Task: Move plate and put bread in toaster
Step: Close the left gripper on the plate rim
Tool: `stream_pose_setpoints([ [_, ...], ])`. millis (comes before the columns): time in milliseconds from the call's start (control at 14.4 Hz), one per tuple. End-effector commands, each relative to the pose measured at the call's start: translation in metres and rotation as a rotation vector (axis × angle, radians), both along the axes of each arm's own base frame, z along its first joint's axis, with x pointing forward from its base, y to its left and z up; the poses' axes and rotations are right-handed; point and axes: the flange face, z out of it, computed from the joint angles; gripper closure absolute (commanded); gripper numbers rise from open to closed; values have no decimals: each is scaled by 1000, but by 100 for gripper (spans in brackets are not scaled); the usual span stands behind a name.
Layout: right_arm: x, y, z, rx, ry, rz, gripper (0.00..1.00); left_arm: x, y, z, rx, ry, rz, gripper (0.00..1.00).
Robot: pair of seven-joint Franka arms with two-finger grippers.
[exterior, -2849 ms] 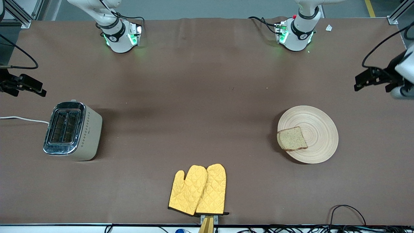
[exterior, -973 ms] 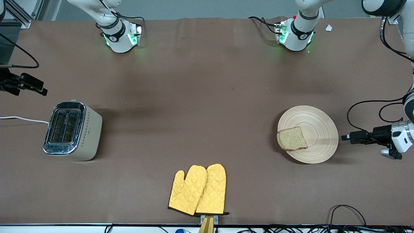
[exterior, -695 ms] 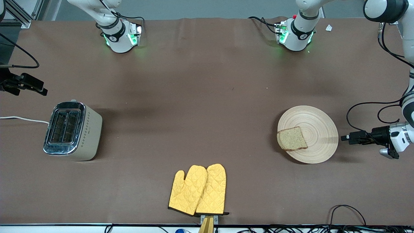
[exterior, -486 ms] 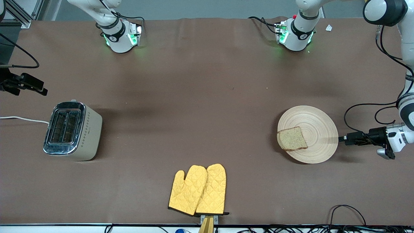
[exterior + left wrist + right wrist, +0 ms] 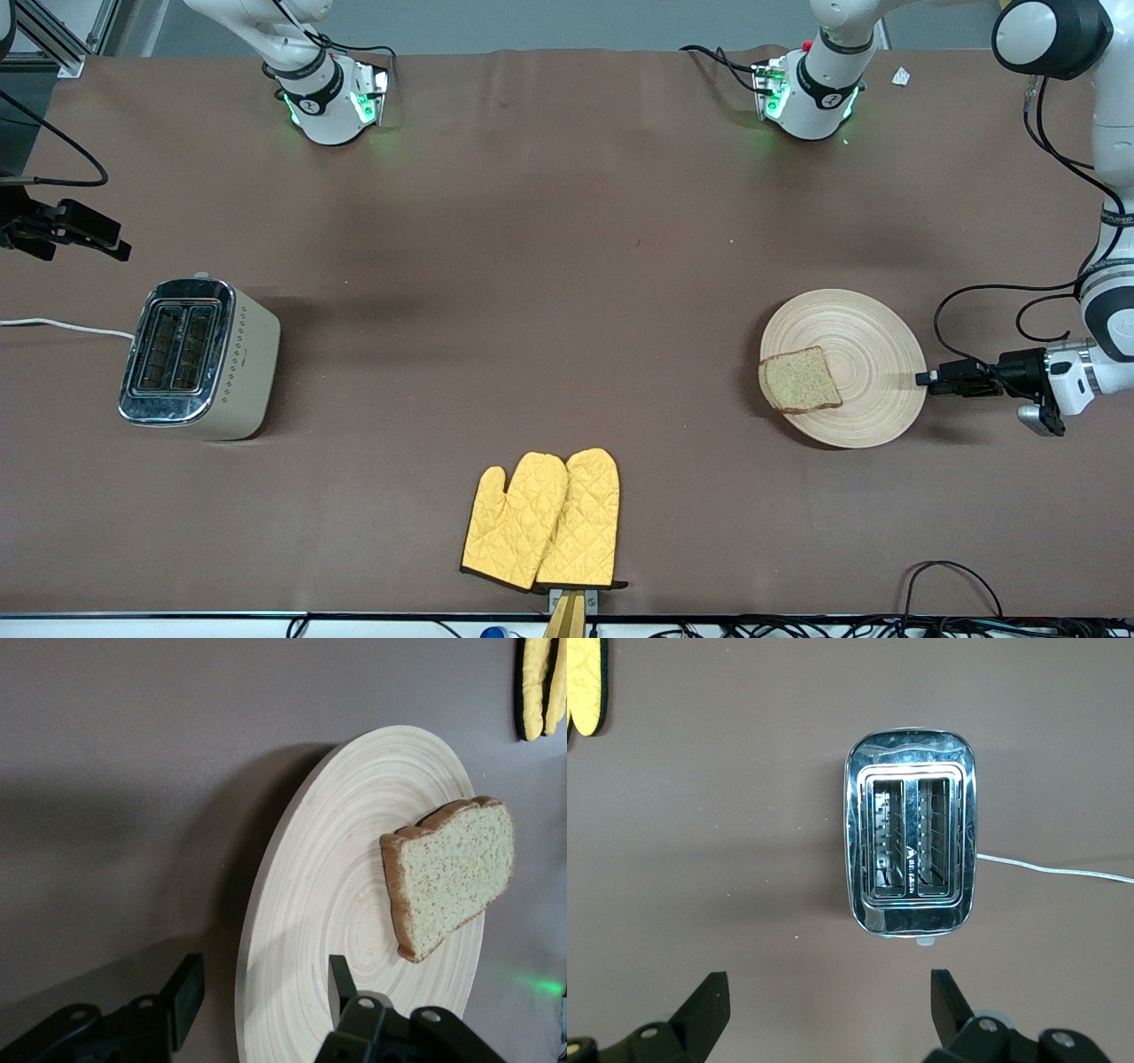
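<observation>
Lower right of front view: your left gripper (image 5: pixel 926 378) straddles the round pale-wood plate's (image 5: pixel 873 341) rim, jaws part-open, brown bread slice (image 5: pixel 799 380) aboard. Clamp squarely, slide level. Right gripper (image 5: pixel 824 1005), wide-jawed, waits above the cream chrome-topped toaster (image 5: pixel 199 359).

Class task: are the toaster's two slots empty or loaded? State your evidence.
Empty. The right wrist view looks straight down into the toaster: only wire guides show in both slots. The bread lies on the plate.

Grooved matt wood plate (image 5: pixel 873 354); glossy chrome-topped toaster (image 5: pixel 199 359).
</observation>
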Motion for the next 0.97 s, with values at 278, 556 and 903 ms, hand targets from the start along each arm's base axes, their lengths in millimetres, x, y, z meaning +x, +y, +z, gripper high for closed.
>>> stream_pose_setpoints([
  [278,-7,0,5,-1,-3,3,0,0,4,-7,-33,-41,-43,58],
  [556,-7,1,5,0,-3,3,0,-5,13,-12,-39,-34,-29,69],
  [903,-7,0,5,-1,-3,3,0,-7,11,-17,-59,-18,-38,78],
])
